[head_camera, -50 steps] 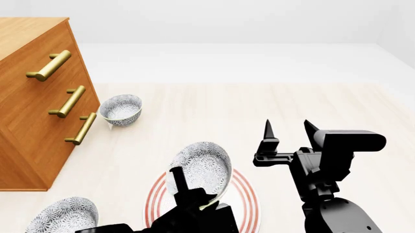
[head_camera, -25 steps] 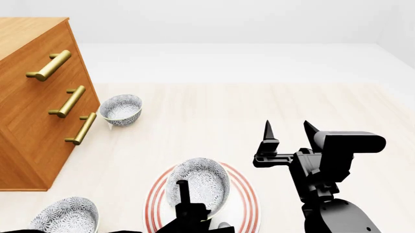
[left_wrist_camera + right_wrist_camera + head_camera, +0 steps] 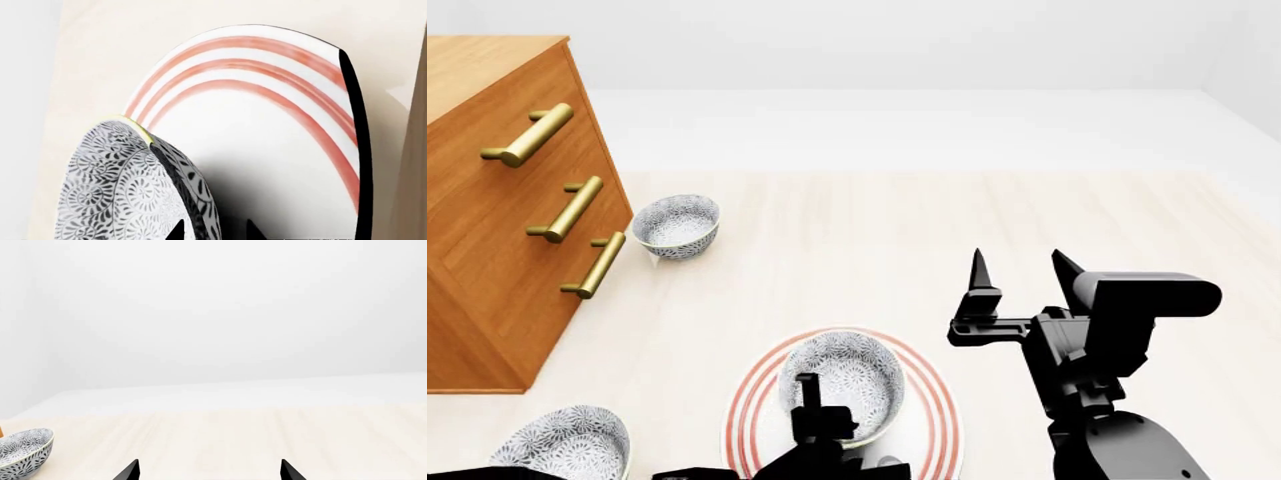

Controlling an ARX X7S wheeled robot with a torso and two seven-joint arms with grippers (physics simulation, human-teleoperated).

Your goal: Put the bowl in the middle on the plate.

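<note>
The patterned white bowl (image 3: 847, 372) rests on the red-ringed plate (image 3: 928, 400) at the near centre of the head view, sitting almost level. My left gripper (image 3: 822, 405) comes up from the bottom edge with one finger (image 3: 810, 390) inside the bowl. In the left wrist view the bowl (image 3: 113, 190) has its wall between the two fingertips of that gripper (image 3: 215, 229), over the plate (image 3: 267, 150). My right gripper (image 3: 1017, 262) hangs open and empty to the right of the plate; its wrist view shows the gripper (image 3: 209, 470) over bare floor.
A wooden dresser (image 3: 494, 200) with brass handles stands at the left. A second patterned bowl (image 3: 677, 225) sits beside its front corner, also seen as the bowl (image 3: 23, 447) in the right wrist view. A third bowl (image 3: 561, 445) lies at the near left.
The bowl came down from a tilted hold above the plate to rest nearly level on it. My left gripper sank with it. The right arm stayed still.
</note>
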